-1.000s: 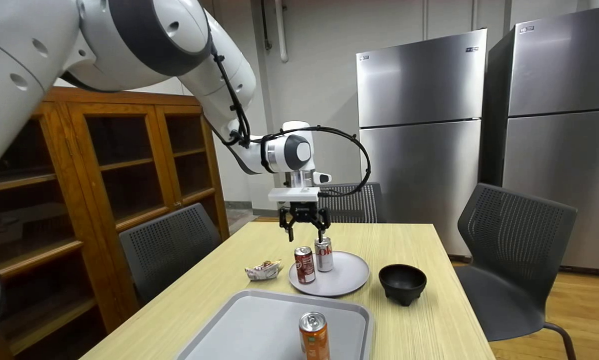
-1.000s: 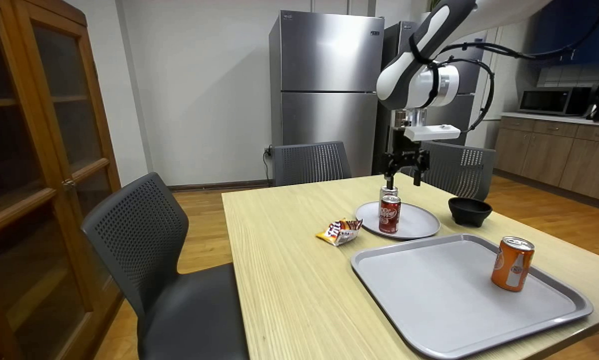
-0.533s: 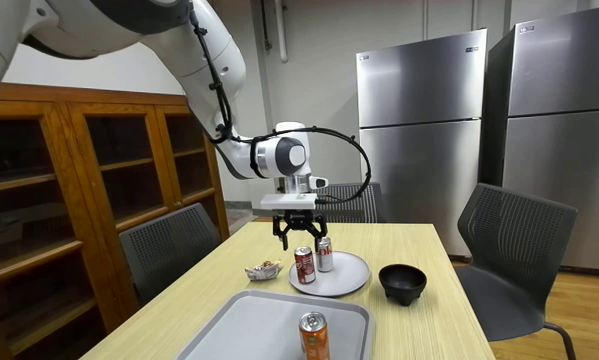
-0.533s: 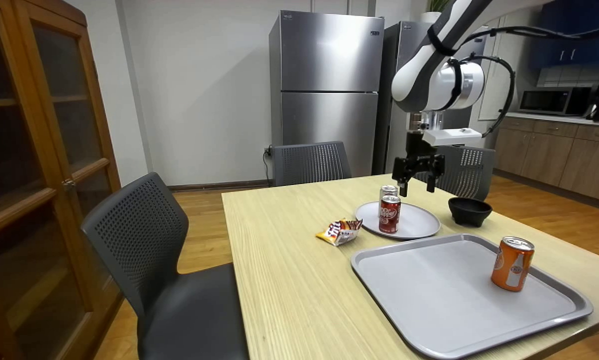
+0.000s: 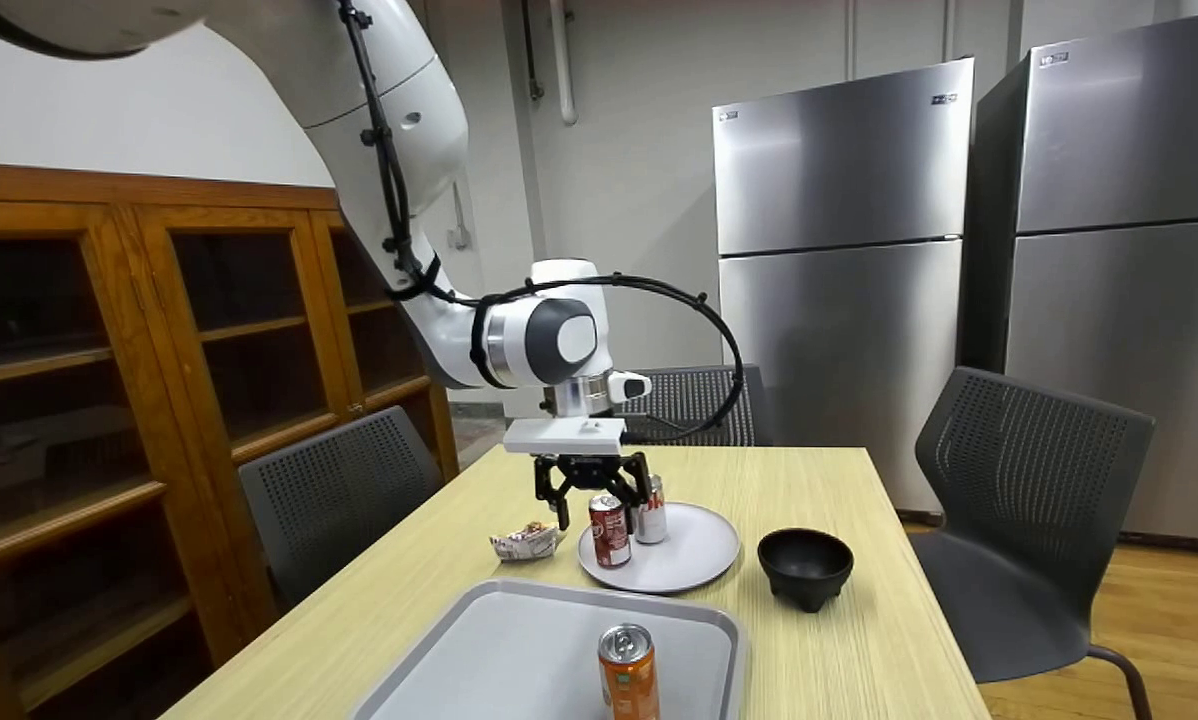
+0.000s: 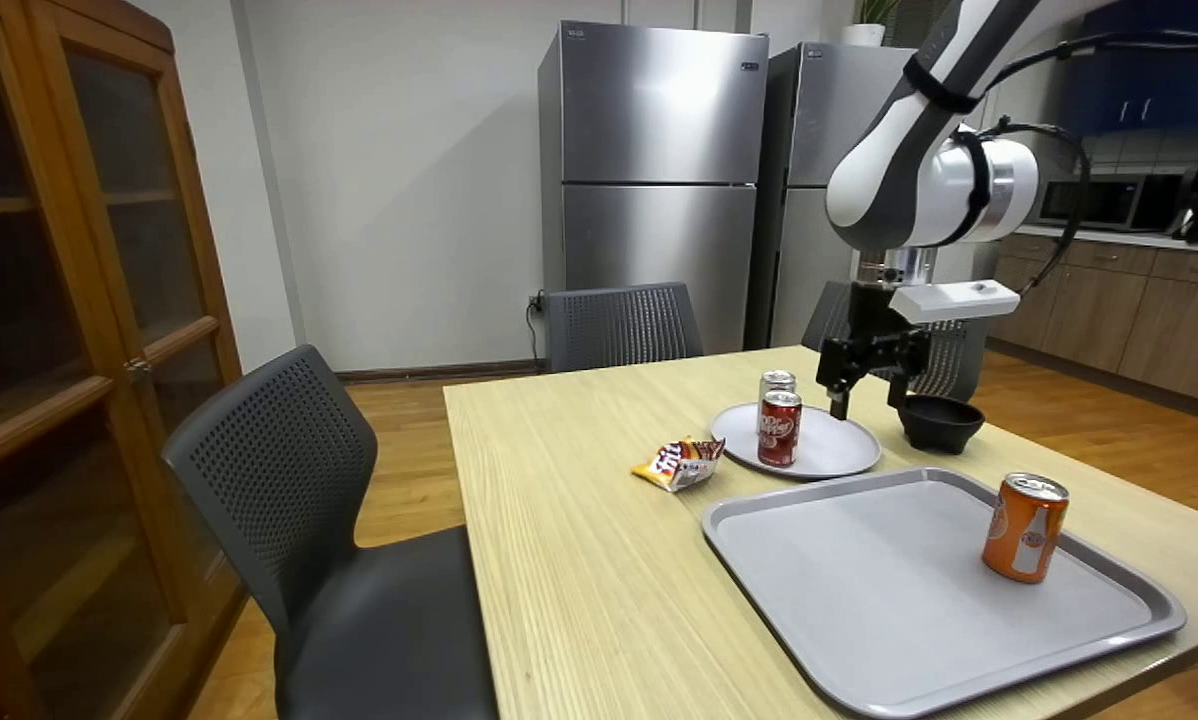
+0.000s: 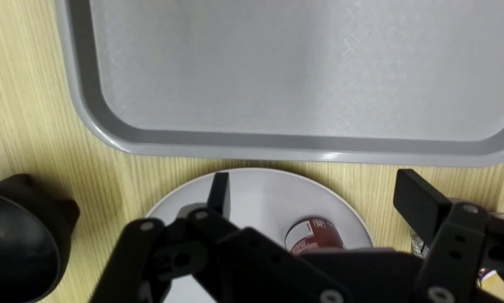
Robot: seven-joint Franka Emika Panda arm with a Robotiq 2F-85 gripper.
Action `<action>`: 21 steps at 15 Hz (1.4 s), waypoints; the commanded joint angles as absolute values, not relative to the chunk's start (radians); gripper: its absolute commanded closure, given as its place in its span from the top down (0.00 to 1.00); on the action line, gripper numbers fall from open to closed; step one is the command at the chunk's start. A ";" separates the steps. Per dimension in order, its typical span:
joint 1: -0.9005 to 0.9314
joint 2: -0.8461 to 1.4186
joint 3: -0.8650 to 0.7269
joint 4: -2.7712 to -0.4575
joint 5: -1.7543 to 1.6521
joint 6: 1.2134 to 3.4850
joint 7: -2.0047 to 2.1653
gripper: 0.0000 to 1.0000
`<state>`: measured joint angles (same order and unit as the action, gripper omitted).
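Two steel fridges [image 5: 839, 170] stand by the back wall, with a wooden cabinet [image 5: 244, 330] along one side and dark grey chairs [image 5: 1039, 500] around the pale table [image 5: 789, 480]. Your gripper [image 7: 317, 193] hangs above the part of the plate [image 5: 699, 545] that faces the tray [image 6: 859, 560], its fingers [image 7: 219, 191] spread wide and gripping nothing. Nearest to it, the red can [image 6: 779, 432] stands upright on the plate, with the silver can [image 5: 653, 525] right beside it (whether the two touch, you can't tell). In an exterior view one finger crosses the silver can and hides part of it from you; in the wrist view you get only part of the red can, since the gripper covers the rest. Flanking the plate, you have the black bowl [image 5: 805, 565] on one side and a crumpled snack pack [image 6: 684, 466] just beside it on the other. One fingertip overlaps the bowl in an exterior view, though the wrist view shows you the two well apart. Close by the plate lies the tray, a strip of wood between their edges; the orange can [image 6: 1026, 530] stands upright on it, well apart from your gripper.
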<state>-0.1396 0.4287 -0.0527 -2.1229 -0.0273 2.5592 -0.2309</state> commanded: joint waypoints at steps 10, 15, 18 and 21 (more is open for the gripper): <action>-0.188 0.311 -0.130 -2.365 -0.030 2.645 -0.216 1.00; -0.193 0.292 -0.160 -2.427 -0.033 2.653 -0.185 1.00; -0.192 0.277 -0.189 -2.457 -0.044 2.658 -0.156 1.00; -0.187 0.264 -0.210 -2.484 -0.055 2.658 -0.134 1.00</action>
